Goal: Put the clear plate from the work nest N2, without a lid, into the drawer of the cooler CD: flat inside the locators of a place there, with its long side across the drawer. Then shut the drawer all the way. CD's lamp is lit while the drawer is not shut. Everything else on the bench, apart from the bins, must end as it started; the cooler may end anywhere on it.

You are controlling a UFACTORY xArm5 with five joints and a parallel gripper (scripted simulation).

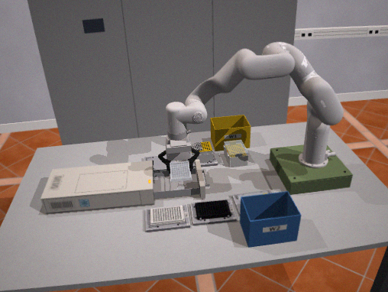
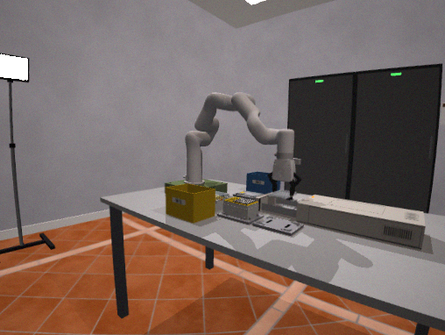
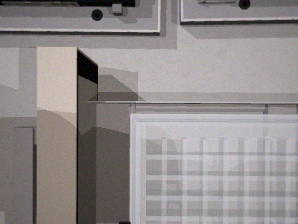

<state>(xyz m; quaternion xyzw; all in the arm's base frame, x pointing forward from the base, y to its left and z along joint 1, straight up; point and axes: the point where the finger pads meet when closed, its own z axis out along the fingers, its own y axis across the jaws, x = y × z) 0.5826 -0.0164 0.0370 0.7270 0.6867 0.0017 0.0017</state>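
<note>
Clear plate [image 1: 180, 170] is hanging clenched in the claw [image 1: 179, 160] over the open drawer [image 1: 179, 186] at centre frame, beside the cooler [image 1: 97, 187], so the arm should be lowering it level, long side across, inside the locators before releasing.

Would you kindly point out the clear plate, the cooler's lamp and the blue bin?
clear plate [image 1: 180, 170], top view, middle of its well grid
lamp [image 1: 149, 181], top view, orange dot on cooler front
blue bin [image 1: 274, 229], top view, front wall

Top: high, off front edge of table [image 1: 114, 252], facing back. Exterior: low, far, off back left corner. Wrist: straight down, close. All 3 share drawer [image 1: 179, 187].
</note>
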